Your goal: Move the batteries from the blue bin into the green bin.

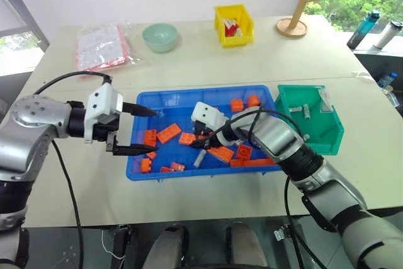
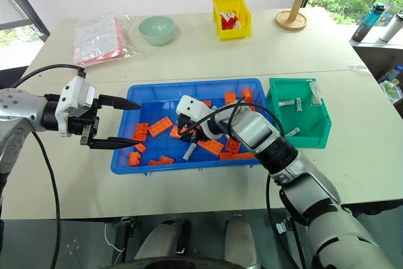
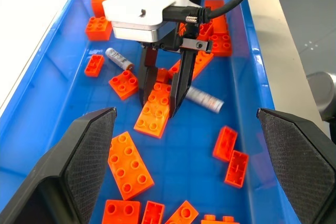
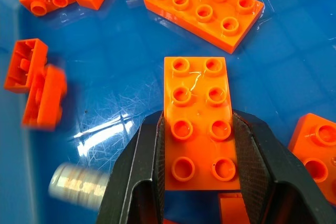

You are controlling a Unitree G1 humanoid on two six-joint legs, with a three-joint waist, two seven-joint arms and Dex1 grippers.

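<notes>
right gripper [image 4: 197,145]: black fingers clamped on both sides of an orange eight-stud plastic brick [image 4: 198,121] down in the shallow bright-blue plastic bin [image 1: 146,100] | left gripper [image 1: 138,129]: spread wide, nothing held, above the bin's left end | silver-grey cylindrical batteries: two in the blue bin [image 3: 203,98] [image 3: 118,58], others in the small green plastic bin [image 1: 334,135]

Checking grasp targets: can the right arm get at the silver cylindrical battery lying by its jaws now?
Probably not yet: the right gripper has its jaws shut on an orange eight-stud plastic brick; the silver cylindrical battery lies outside them.
</notes>
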